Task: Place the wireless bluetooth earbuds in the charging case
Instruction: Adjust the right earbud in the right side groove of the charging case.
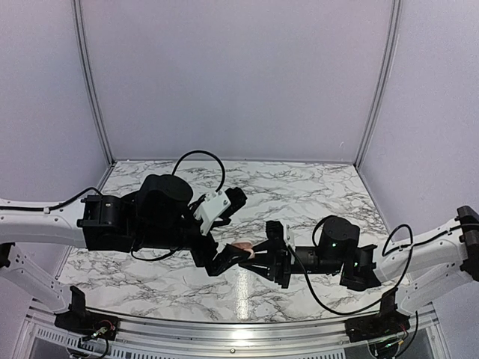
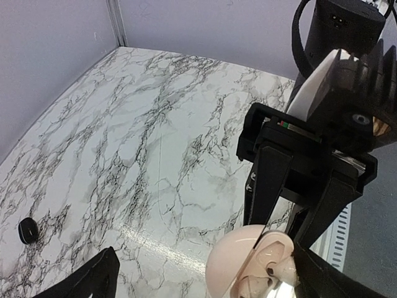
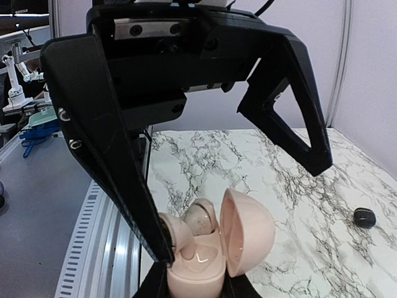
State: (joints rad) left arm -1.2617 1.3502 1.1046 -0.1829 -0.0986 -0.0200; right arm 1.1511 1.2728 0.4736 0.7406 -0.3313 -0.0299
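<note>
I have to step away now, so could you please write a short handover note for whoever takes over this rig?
Left gripper open, one fingertip touching the charging case.
Right gripper shut on the case's base, lid open.
One small black piece, apparently not an earbud, lies apart on the marble table; a cream-pink earbud is in view at the case.
Done: case is open.
Left: check that both earbuds are seated.

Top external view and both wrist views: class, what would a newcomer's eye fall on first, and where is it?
The cream-pink, pebble-shaped charging case, lid open, is held over the near middle of the table by the right gripper, with the left gripper open around it. Apart from them, on the white marble table, lies a small black round object, too small to identify.
</note>
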